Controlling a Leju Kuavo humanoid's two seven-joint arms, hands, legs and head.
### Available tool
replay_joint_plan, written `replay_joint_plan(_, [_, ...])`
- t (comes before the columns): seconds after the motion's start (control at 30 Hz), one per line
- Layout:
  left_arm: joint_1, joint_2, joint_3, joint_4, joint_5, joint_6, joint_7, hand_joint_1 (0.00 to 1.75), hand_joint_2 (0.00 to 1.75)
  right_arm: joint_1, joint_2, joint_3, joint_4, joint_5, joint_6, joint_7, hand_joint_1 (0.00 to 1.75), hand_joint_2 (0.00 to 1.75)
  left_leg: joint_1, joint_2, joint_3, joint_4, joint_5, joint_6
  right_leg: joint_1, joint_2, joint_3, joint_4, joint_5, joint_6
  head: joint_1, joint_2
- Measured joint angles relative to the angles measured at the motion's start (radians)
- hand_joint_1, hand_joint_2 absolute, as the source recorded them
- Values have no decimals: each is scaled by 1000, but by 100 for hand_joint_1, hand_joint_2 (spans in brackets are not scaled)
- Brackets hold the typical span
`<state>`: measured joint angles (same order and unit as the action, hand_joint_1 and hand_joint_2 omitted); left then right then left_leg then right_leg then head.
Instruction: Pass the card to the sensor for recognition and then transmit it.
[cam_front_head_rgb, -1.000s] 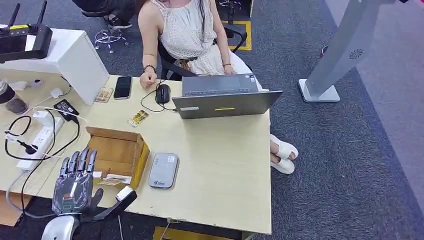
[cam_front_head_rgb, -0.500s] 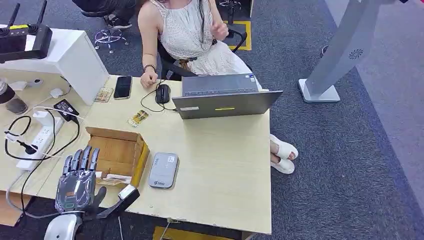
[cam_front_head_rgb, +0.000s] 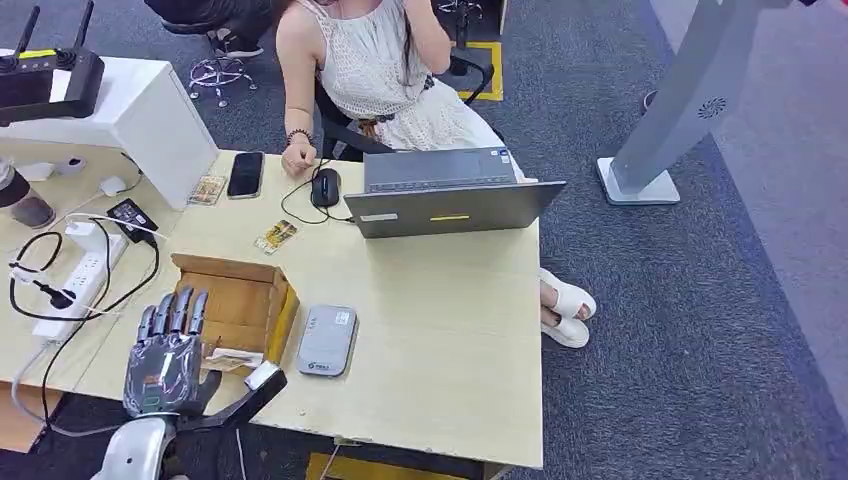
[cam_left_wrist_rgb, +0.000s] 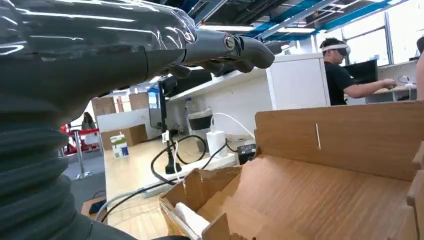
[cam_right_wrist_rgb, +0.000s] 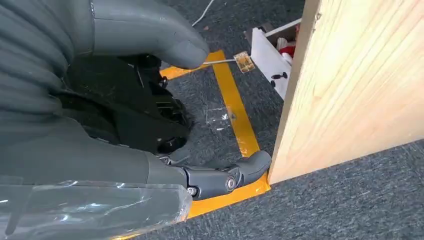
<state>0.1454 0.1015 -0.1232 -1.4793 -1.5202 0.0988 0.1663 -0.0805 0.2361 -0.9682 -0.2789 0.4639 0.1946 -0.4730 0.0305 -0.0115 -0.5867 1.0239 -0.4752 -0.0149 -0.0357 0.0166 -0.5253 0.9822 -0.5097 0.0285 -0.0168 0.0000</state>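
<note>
Pale wood-grain desk (cam_front_head_rgb: 440, 330) stood on speckled grey carpet (cam_front_head_rgb: 690, 330). My left hand (cam_front_head_rgb: 165, 355) was at its near left corner, fingers spread, holding nothing, beside a brown cardboard box (cam_front_head_rgb: 235, 300). The card (cam_front_head_rgb: 228, 361) lay at the box's near edge; the smooth grey rounded sensor (cam_front_head_rgb: 327, 341) sat beside it. My right hand (cam_right_wrist_rgb: 150, 125) hung empty, fingers open.

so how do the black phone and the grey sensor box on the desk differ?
Colour: the phone is black with a dark glossy face; the sensor is light grey with small markings on top.
Place: the phone lies at the far edge near the person's hand; the sensor sits at the near side, right beside the cardboard box.
Bulk: the sensor looks broader and thicker than the phone.
Both lie flat on the desk, rounded rectangles, untouched.
</note>
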Motion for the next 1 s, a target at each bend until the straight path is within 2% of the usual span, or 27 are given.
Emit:
replay_joint_plan(0.3, [-9, 0, 0, 24, 4, -1, 0, 0, 175, 0, 0, 0, 0, 0, 0, 0, 0, 175, 0, 0, 0, 0, 0, 0, 0, 0, 0, 0, 0, 0, 0, 0])
replay_joint_plan(0.33, [-10, 0, 0, 26, 7, -1, 0, 68, 175, -1, 0, 0, 0, 0, 1, 0, 0, 175, 0, 0, 0, 0, 0, 0, 0, 0, 0, 0, 0, 0, 0, 0])
replay_joint_plan(0.37, [-10, 0, 0, 27, 8, -2, 0, 175, 175, -1, 0, 0, 0, 0, 1, 0, 0, 175, 0, 0, 0, 0, 0, 0, 0, 0, 0, 0, 0, 0, 0, 0])
replay_joint_plan(1.0, [-9, 11, 0, 40, 52, -52, -24, 175, 175, -3, 0, 0, 0, 4, 1, 0, 0, 175, 0, 0, 0, 0, 0, 0, 0, 0, 0, 0, 0, 0, 0, 0])
